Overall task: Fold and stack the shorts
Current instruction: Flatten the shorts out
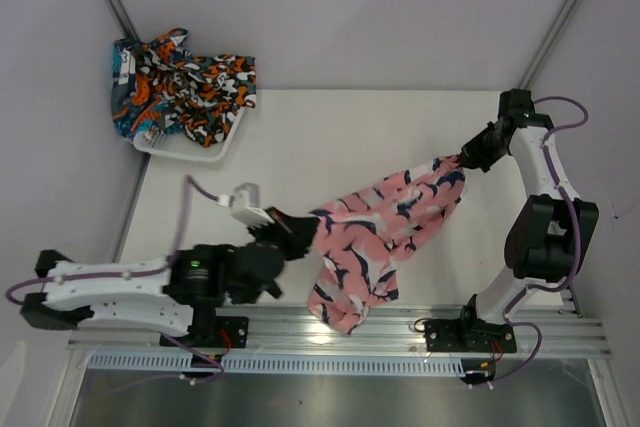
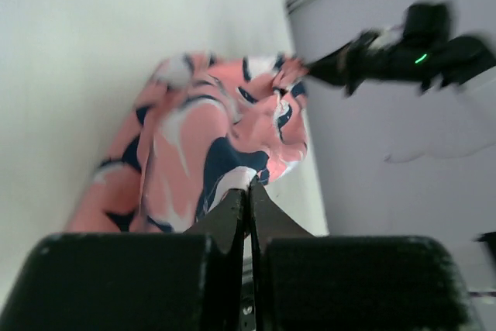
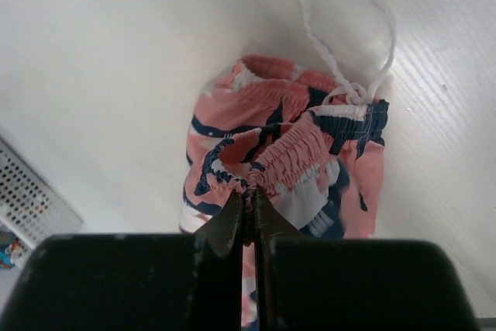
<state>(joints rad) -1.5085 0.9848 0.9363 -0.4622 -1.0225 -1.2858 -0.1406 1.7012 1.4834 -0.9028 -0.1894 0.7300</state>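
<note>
Top external: pink shorts (image 1: 380, 232) with navy-white shapes, slung over the matte white table (image 1: 330, 137).
Your left gripper (image 1: 312, 230) and right gripper (image 1: 460, 160) each pinch tight on the soft cloth, the right on the ruched waistband.

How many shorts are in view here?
3. Pink shorts, held between left gripper and right gripper; teal shorts and black shorts heaped in the basket, far left. Others may hide beneath.

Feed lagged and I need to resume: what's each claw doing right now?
Left claw: closed, holding the pink shorts.
Right claw: closed, holding the same shorts at the waistband.
</note>
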